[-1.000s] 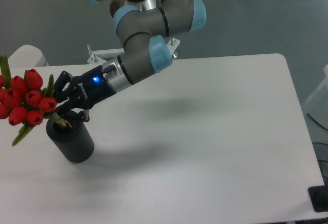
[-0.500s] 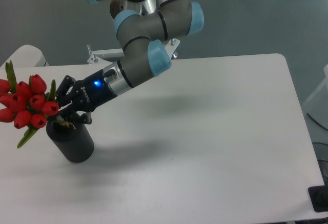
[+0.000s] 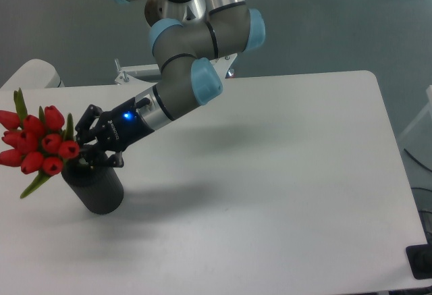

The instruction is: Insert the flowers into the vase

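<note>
The flowers, a bunch of red tulip buds with green leaves, lean out to the left over the vase's rim, with the stems running down toward the bore. The vase is a matte black cylinder standing at the table's left side. My gripper is shut on the flowers' stems just above the vase mouth, its black fingers right beside the buds. The stem ends are hidden behind the fingers and the rim.
A white rounded object shows at the far left behind the table. A metal bracket sits at the table's back edge under the arm. A black item lies at the lower right corner.
The bunch has tilted more upright and shifted slightly right and down toward the vase mouth. The gripper has lowered a little with it, staying shut on the stems.
</note>
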